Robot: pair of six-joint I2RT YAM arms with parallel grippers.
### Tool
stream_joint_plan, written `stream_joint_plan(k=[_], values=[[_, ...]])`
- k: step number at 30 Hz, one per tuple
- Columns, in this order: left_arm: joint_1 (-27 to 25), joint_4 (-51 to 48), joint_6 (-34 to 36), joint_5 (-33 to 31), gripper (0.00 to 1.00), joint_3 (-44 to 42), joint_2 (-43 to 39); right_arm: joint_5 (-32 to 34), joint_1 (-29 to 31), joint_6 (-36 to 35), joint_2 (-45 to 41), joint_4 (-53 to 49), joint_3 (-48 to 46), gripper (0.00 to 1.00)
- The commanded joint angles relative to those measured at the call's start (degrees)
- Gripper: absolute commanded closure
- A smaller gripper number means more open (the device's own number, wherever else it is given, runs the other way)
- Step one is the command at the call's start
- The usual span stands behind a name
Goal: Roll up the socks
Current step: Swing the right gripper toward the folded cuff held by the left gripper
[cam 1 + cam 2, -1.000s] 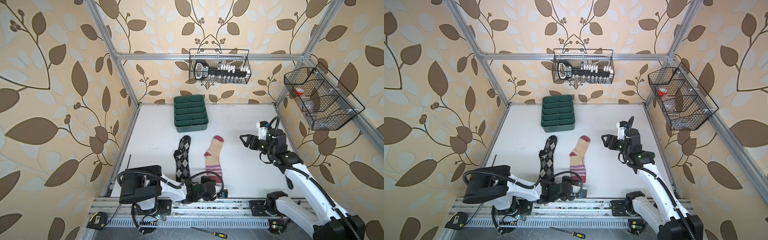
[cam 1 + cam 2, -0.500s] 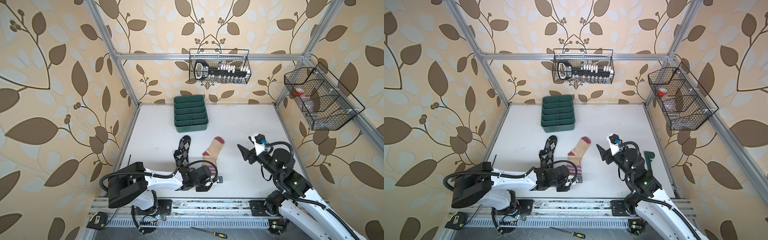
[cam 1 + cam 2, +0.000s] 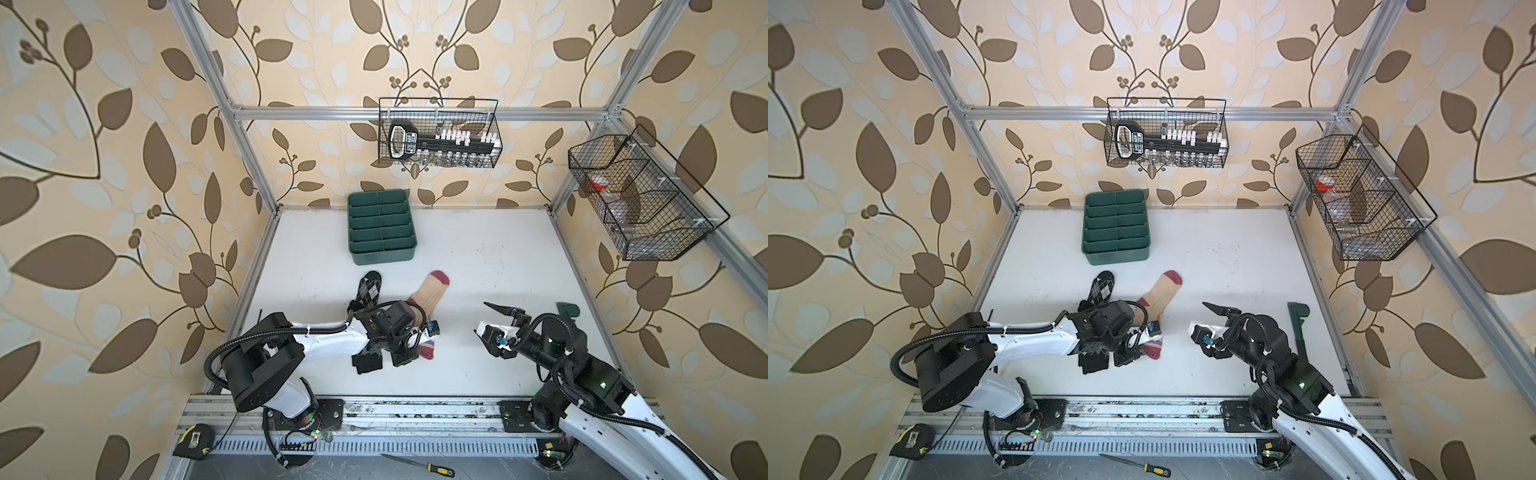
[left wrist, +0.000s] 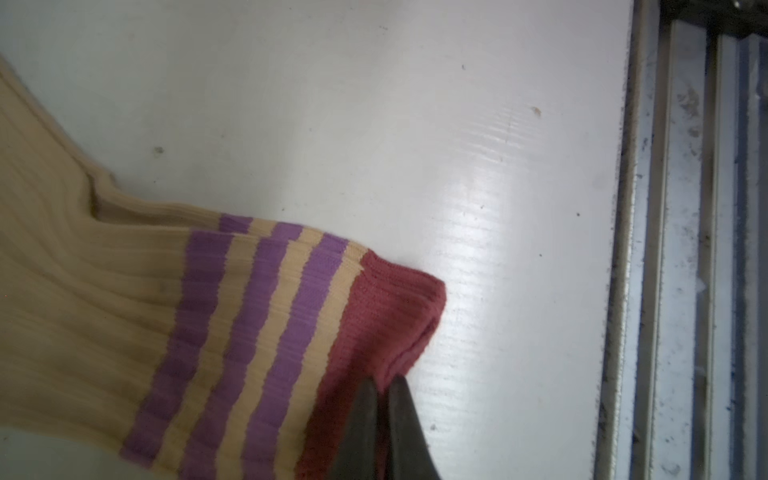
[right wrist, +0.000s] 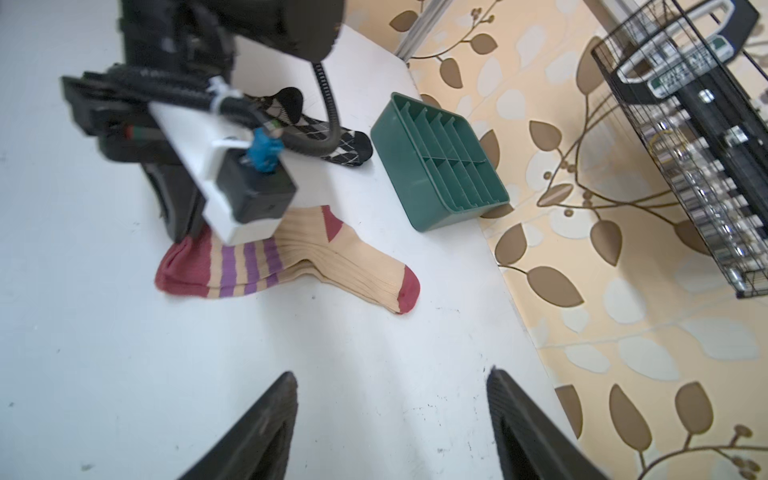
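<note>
- Labelled tool [image 3: 405, 143] in wire basket [image 3: 496, 124]: text too blurred to read
- Left gripper [image 4: 383, 384]: jaws together, clamped on ribbed beige sock [image 5: 332, 257] at its maroon cuff; cuff near front edge of table [image 4: 457, 124]
- Argyle sock [image 3: 368, 289] just beside it, on the left
- Right gripper [image 5: 391, 374]: jaws apart, empty; over bare table right of the socks

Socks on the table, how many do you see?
2. The argyle sock lies toward the left, partly under the left arm; the beige sock lies right of it, its maroon cuff pinched by the left gripper. None seems hidden.
</note>
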Motion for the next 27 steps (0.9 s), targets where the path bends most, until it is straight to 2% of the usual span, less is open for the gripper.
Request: stream_joint_plan(k=[1, 7, 13, 23, 27], values=[[2.11, -2.31, -2.44, 7.36, 0.92, 1.79, -0.44, -1.94, 3.9, -6.78, -2.42, -5.42, -1.9, 0.29], [4.54, -7.11, -3.41, 13.85, 0.91, 5.58, 2.25, 4.09, 17.88, -6.02, -2.52, -2.85, -5.92, 0.29], [5.04, -7.37, -4.29, 15.04, 0.92, 5.79, 2.52, 12.69, 32.67, -1.98, 6.66, 5.33, -8.08, 0.28], [5.39, -6.64, -4.19, 14.77, 0.92, 4.88, 1.02, 11.61, 34.43, 6.61, 25.87, 27.56, -11.02, 0.29], [5.52, -5.87, -4.23, 14.68, 0.92, 4.29, 0.47, 10.73, 31.74, 6.81, 33.5, 36.82, -12.82, 0.33]])
